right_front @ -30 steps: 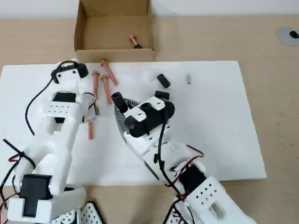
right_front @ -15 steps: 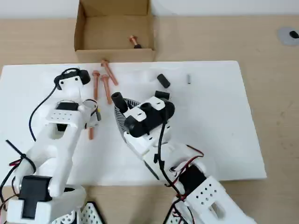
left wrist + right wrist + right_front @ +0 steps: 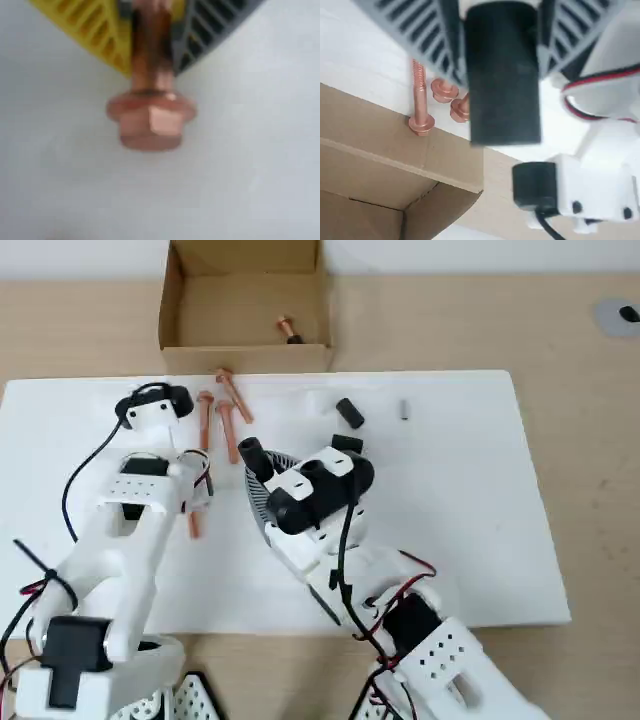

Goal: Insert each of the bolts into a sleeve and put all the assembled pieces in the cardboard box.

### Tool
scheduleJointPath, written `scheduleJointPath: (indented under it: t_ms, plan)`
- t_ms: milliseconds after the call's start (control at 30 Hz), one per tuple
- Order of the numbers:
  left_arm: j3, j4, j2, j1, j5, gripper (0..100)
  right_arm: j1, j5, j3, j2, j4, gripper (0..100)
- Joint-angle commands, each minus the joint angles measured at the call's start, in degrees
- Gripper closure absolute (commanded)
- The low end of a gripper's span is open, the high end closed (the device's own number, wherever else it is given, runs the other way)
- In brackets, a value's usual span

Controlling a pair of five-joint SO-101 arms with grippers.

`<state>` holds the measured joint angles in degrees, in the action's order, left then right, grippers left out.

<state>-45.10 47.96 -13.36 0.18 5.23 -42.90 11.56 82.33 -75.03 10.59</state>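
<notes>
Your left arm shifted slightly toward the right one, its gripper clamped on a bolt over the mat, while the right gripper gripped a sleeve nearby, so insertion looked next.

- Left arm: white, comes up from near left corner of table, stretched toward far edge.
- Left gripper: yellow and grey jaws squeezed tight on bolt. Bolt head sticks out past tips.
- Right arm: comes up from near edge, leans in toward table middle.
- Right gripper: grey jaws pinched on black sleeve. Sleeve end pokes out past tips.
</notes>
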Motion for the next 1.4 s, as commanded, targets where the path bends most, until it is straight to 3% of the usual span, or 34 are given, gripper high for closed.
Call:
scheduleJointPath:
  t_ms: [0, 167, 267, 367, 600, 933, 1367]
  plan:
    - [8.1, 8.6, -9.9, 1.3, 0.0, 100, -0.3, 0.2, -4.5, -1.5, -0.2, 98.9]
    - [20.3, 25.1, -34.7, 9.1, 1.2, 100, -0.3, 0.4, -4.4, -1.5, -0.2, 98.9]
    - [23.6, 29.0, -54.0, 16.3, 2.9, 100, -0.7, 0.4, -3.5, -1.5, -0.2, 98.9]
    - [17.1, 23.1, -69.8, 17.1, 0.5, 100, -0.7, 0.4, -2.4, -1.5, -0.2, 98.9]
    - [-14.9, -3.5, -91.7, 12.1, -5.5, 100, -4.4, 0.4, -2.3, -1.2, -0.2, 98.9]
    - [-26.5, -26.2, -86.6, 12.6, -5.2, 100, -5.1, 0.1, -2.3, -1.1, -0.2, 98.9]
    - [-25.7, -26.5, -84.4, 12.6, 6.9, 100, -5.0, 0.1, -2.6, -1.5, -0.5, 98.9]
